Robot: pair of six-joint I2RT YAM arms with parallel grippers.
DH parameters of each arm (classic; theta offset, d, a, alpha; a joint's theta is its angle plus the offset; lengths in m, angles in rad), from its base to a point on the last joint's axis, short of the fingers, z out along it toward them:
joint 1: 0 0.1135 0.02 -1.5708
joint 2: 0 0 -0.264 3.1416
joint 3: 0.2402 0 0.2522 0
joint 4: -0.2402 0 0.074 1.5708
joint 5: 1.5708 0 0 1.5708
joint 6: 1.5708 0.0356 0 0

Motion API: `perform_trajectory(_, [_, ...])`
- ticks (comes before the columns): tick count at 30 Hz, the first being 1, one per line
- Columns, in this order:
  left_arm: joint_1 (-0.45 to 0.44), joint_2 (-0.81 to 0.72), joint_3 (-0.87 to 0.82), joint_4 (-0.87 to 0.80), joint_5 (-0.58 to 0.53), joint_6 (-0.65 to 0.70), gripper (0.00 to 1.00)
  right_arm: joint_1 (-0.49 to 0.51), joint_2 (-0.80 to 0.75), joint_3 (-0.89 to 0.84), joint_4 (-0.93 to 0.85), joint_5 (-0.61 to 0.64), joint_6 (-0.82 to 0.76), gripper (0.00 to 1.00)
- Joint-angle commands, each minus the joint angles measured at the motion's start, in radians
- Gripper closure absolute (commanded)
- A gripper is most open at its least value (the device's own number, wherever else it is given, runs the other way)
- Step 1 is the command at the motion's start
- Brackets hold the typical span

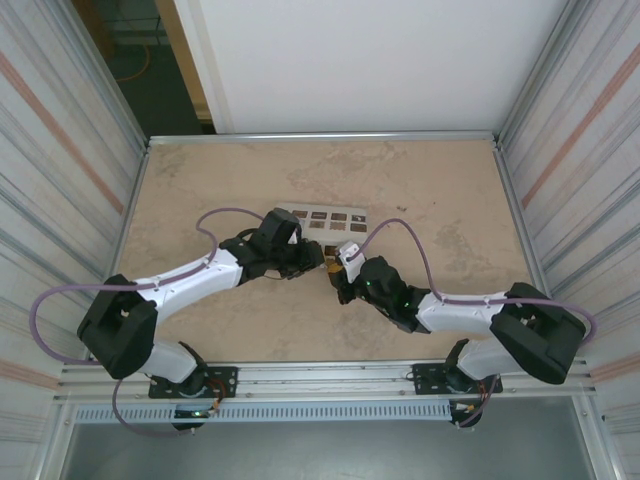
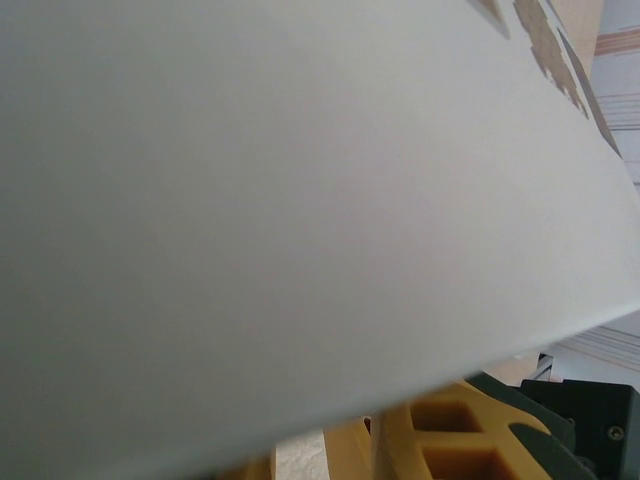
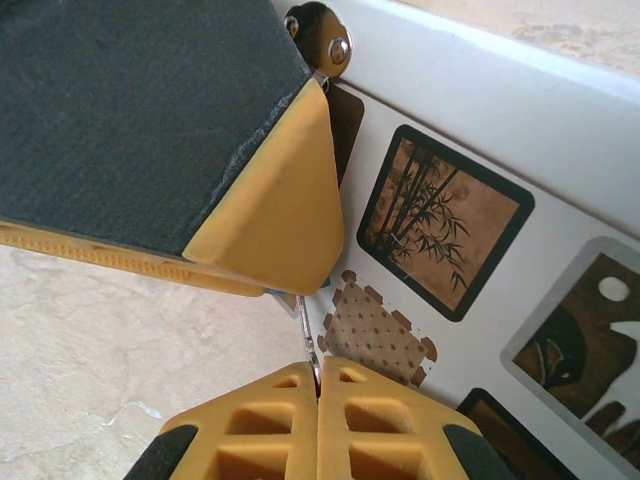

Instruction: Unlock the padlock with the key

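Padlock (image 3: 283, 292) hides under the left gripper (image 1: 312, 262), just a blue sliver beside the white box (image 3: 480, 110). We cannot tell if those jaws squeeze it. Right gripper (image 3: 318, 372) pinches the thin key (image 3: 308, 335) tight. We think the lock is small, hard and slippery, so hold its body.

White box (image 2: 300, 200): blurred, cut off at the left and top edges of the left wrist view.
Key (image 3: 308, 335): thin edge pinched in right gripper (image 3: 318, 368); upper part hidden behind finger (image 3: 270, 200) of left gripper (image 1: 312, 258).
Shiny metal piece (image 3: 325, 40): mostly hidden behind that finger; identity cannot be told.
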Motion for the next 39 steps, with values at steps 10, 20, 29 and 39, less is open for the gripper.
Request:
perform_trajectory(10, [-0.019, -0.064, 0.071, 0.074, 0.134, -0.009, 0.78, -0.078, 0.049, 0.034, 0.23, -0.136, -0.007, 1.0])
perform_trajectory(20, [-0.019, -0.06, 0.072, 0.063, 0.143, -0.001, 0.78, -0.147, 0.056, 0.045, 0.233, -0.239, -0.014, 1.0])
perform_trajectory(29, [-0.019, -0.033, 0.064, 0.046, 0.135, 0.018, 0.78, -0.179, 0.055, 0.087, 0.199, -0.339, 0.007, 1.0])
perform_trajectory(39, [-0.019, 0.008, 0.041, 0.072, 0.113, 0.026, 0.78, -0.186, 0.065, 0.134, 0.132, -0.375, 0.025, 1.0])
